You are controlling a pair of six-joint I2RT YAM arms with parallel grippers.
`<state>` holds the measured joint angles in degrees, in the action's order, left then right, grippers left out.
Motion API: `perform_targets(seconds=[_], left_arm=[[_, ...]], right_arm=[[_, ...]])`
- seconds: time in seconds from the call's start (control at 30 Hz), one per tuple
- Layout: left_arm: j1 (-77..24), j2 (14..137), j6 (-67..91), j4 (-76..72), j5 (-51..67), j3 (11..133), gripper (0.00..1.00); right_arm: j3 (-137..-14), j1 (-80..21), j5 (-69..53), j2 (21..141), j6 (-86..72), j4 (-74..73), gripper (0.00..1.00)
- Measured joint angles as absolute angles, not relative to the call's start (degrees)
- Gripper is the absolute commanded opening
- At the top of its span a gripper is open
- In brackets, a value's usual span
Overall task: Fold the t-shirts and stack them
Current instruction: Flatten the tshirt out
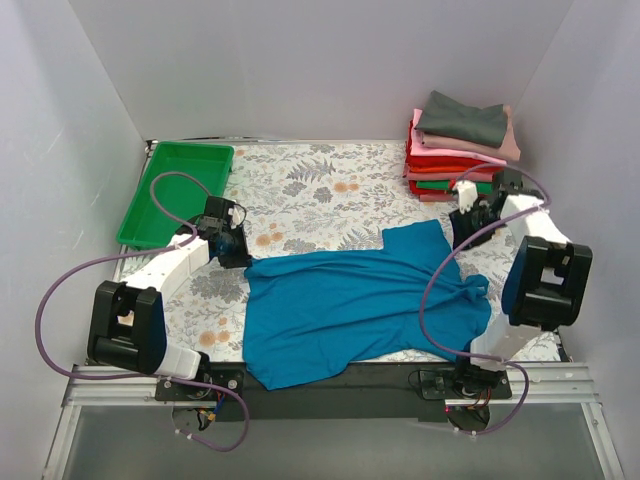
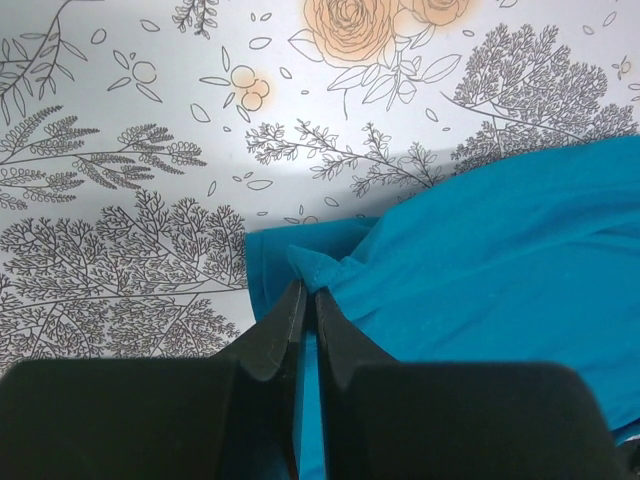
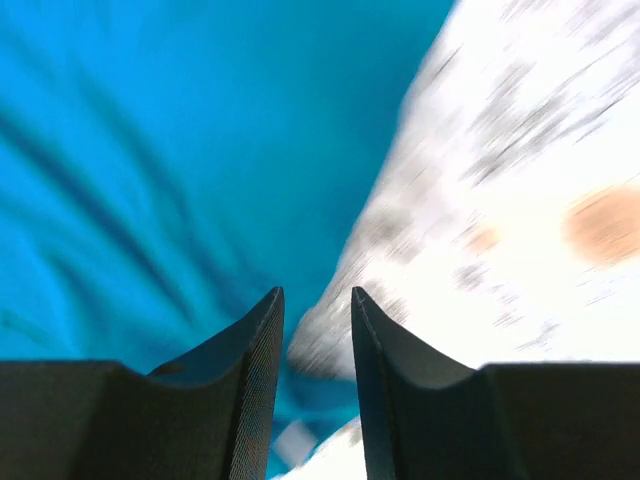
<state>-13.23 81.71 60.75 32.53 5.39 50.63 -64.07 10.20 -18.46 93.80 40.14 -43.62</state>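
A teal-blue t-shirt [image 1: 350, 305] lies crumpled and partly spread on the floral table cover, its near edge hanging over the front. My left gripper [image 1: 236, 257] is shut on a pinched fold at the shirt's left edge [image 2: 312, 268]. My right gripper [image 1: 462, 238] is open and empty above the shirt's far right corner [image 3: 180, 180]; that view is blurred. A stack of folded t-shirts [image 1: 460, 150], grey on top, then pink, red and green, stands at the back right corner.
A green plastic tray [image 1: 175, 195] sits at the back left. The floral table cover [image 1: 320, 185] lies bare between tray and stack. White walls close in the back and sides. Purple cables loop over both arms.
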Motion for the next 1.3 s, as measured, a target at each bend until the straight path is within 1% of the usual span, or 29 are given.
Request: perform_targets(seconds=[0.13,0.2,0.3,0.43,0.97,1.3], left_arm=[[-13.23,81.71,60.82,32.58,5.78,50.17,0.0],[-13.23,81.71,60.86,32.51,6.04,50.15,0.0],[-13.23,81.71,60.9,32.49,6.52,50.04,0.0],[-13.23,81.71,60.93,32.14,6.68,49.39,0.0],[-13.23,81.71,60.9,31.88,6.9,49.08,0.0],[-13.23,81.71,60.9,31.9,6.9,49.08,0.0]], right_arm=[[-77.95,10.15,-24.69,103.13,36.14,-41.36,0.41],[-81.78,10.09,-27.81,107.46,34.44,-40.23,0.41],[-85.93,9.32,-30.72,114.76,31.33,-38.35,0.41],[-86.5,7.66,-30.06,119.13,28.64,-35.79,0.42],[-86.85,5.98,-25.12,119.63,27.2,-32.23,0.42],[-86.85,5.96,-24.93,118.61,27.59,-31.86,0.42]])
